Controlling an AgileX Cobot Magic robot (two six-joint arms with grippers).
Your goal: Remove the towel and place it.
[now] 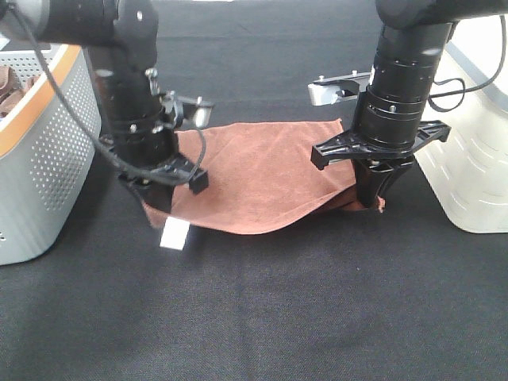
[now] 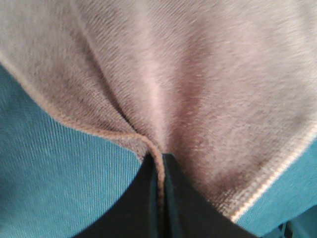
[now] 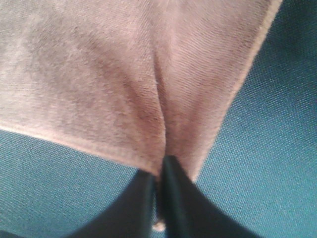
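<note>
The towel (image 1: 262, 171) is a reddish-brown square cloth spread between my two grippers over the black table, sagging in the middle with its far edge touching the table. Its small white tag (image 1: 174, 236) hangs at the near left corner. My left gripper (image 1: 159, 198) is shut on the towel's left corner; the left wrist view shows the black fingers (image 2: 176, 198) pinching the stitched edge of the towel (image 2: 198, 89). My right gripper (image 1: 373, 194) is shut on the right corner; the right wrist view shows its fingers (image 3: 173, 198) clamped on the towel (image 3: 124, 74).
A grey perforated basket with an orange rim (image 1: 40, 151) stands at the left, with bunched brown cloth (image 1: 9, 87) inside. A white ribbed container (image 1: 468, 159) stands at the right. Black tablecloth lies behind the towel. Black tablecloth (image 1: 262, 317) covers the front.
</note>
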